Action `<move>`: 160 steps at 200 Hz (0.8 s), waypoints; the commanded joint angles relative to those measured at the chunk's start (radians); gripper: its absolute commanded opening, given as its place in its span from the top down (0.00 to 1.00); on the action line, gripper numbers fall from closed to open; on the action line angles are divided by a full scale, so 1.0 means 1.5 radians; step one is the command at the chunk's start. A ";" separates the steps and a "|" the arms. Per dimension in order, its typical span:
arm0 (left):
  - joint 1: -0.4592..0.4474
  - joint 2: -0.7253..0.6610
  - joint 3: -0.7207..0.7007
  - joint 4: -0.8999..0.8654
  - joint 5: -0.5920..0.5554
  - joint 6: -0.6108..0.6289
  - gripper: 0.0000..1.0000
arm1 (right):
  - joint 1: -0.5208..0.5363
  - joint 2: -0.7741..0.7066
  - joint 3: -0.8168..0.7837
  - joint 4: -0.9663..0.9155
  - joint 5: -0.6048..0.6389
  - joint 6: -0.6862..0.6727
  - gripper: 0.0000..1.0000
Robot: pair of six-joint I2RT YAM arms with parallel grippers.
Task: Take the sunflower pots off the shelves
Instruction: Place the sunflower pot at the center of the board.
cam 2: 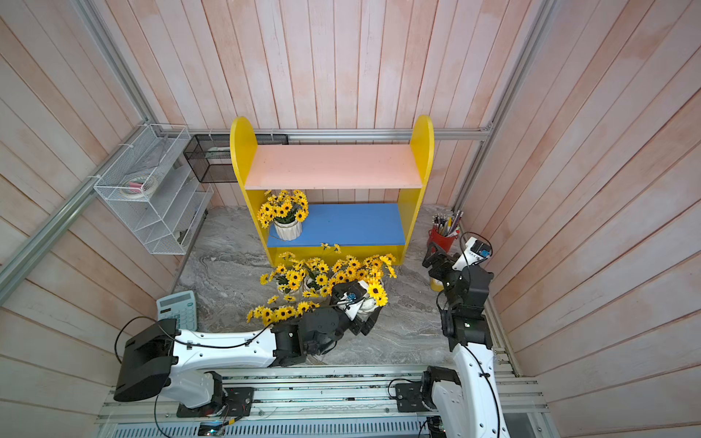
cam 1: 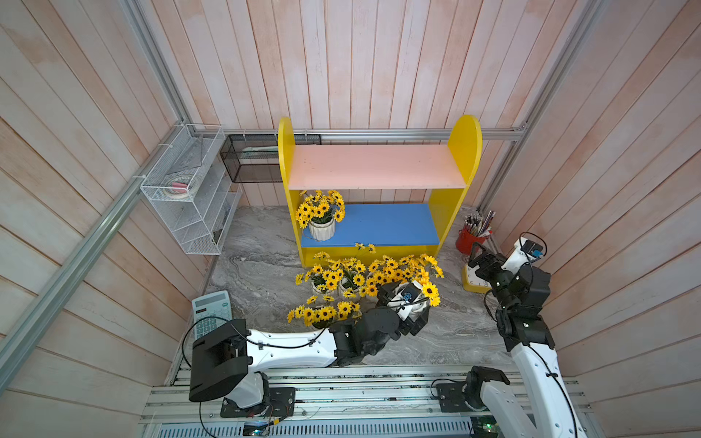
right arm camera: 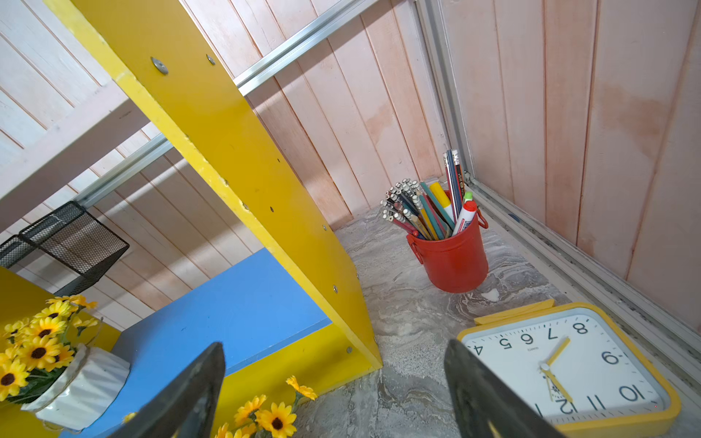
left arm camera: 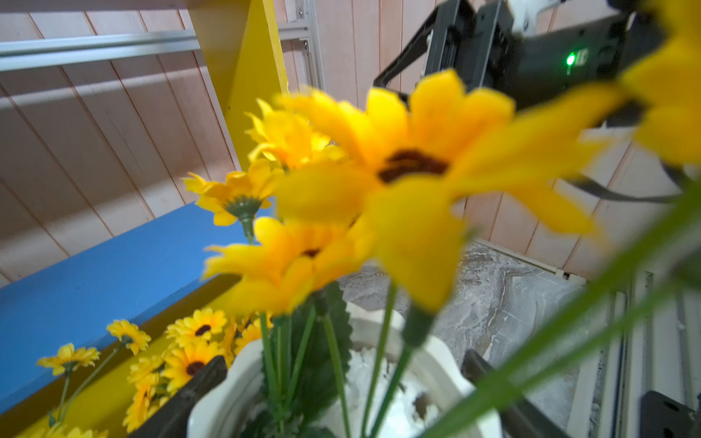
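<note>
The shelves (cam 1: 379, 167) (cam 2: 333, 167) stand at the back, yellow with a pink upper board and a blue lower board (right arm camera: 235, 303). One sunflower pot (cam 1: 321, 229) (cam 2: 287, 229) (right arm camera: 81, 386) stands at the left end of the blue board. Several more sunflower pots (cam 1: 341, 280) crowd the table in front of the unit. My left gripper (cam 1: 411, 303) (left arm camera: 341, 364) is open, and a white pot (left arm camera: 242, 371) from that group sits between its fingers (left arm camera: 197, 386). Off the unit's right end, my right gripper (cam 1: 478, 261) (right arm camera: 333, 347) is open with nothing in it.
A red pencil cup (cam 1: 468, 240) (right arm camera: 453, 258) and a yellow clock (cam 1: 474, 282) (right arm camera: 569, 364) sit by the right wall under my right arm. A calculator (cam 1: 211, 311) lies front left. A white wire rack (cam 1: 186, 189) and black mesh basket (cam 1: 250, 163) hang at back left.
</note>
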 commanded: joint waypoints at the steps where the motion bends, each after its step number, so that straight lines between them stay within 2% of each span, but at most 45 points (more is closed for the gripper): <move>1: -0.019 0.035 -0.006 0.154 -0.074 -0.031 1.00 | -0.004 -0.006 0.025 -0.009 -0.013 0.001 0.10; 30: -0.043 0.114 0.011 0.228 -0.092 -0.006 1.00 | -0.003 -0.014 0.022 -0.013 -0.008 0.000 0.10; 68: -0.046 0.192 0.024 0.283 -0.075 -0.019 1.00 | -0.003 -0.021 0.019 -0.013 -0.004 -0.003 0.10; 160: -0.048 0.337 0.096 0.302 -0.053 -0.056 1.00 | 0.010 -0.025 0.014 -0.012 0.004 -0.013 0.10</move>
